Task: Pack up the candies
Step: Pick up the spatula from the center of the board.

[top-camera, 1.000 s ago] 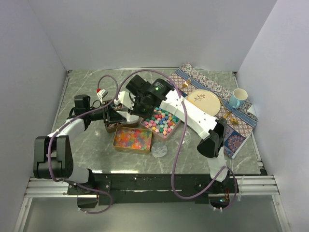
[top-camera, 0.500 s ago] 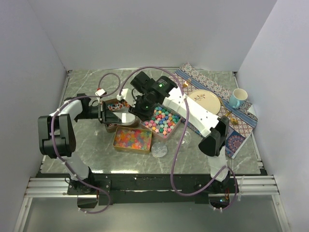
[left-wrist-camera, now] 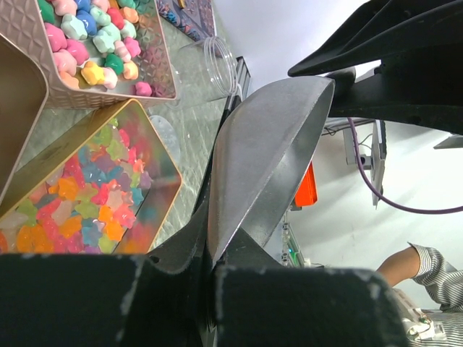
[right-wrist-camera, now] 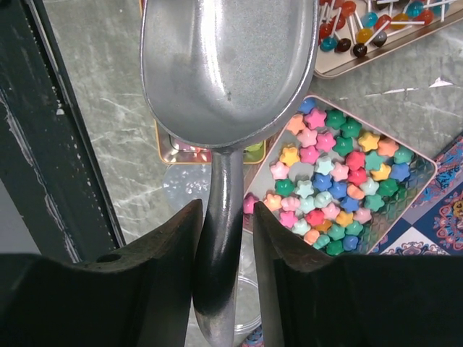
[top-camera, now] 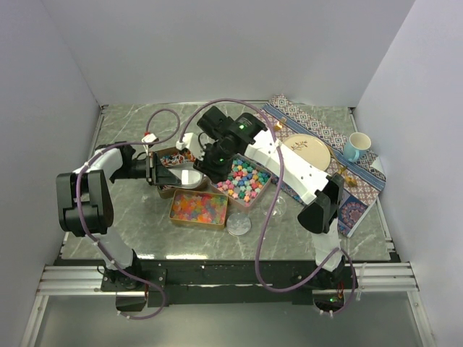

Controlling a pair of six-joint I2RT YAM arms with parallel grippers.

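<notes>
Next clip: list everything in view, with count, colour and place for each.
scoop: one, silver metal, between the two grippers
star candies: many, pastel mixed, in the pinkish tin at centre
gummy candies: many, translucent orange, pink and green, in the gold tin nearest the arms
lollipops: many, mixed colours, in the far tin
jar: one, clear, right of the star candies
lid: one, clear, round, in front of the tins
cloth: one, patterned blue, far right
plate: one, cream, on the cloth
mug: one, light blue, beside the plate
left gripper: black, shut on the scoop's bowl
right gripper: black, fingers astride the scoop's handle
</notes>
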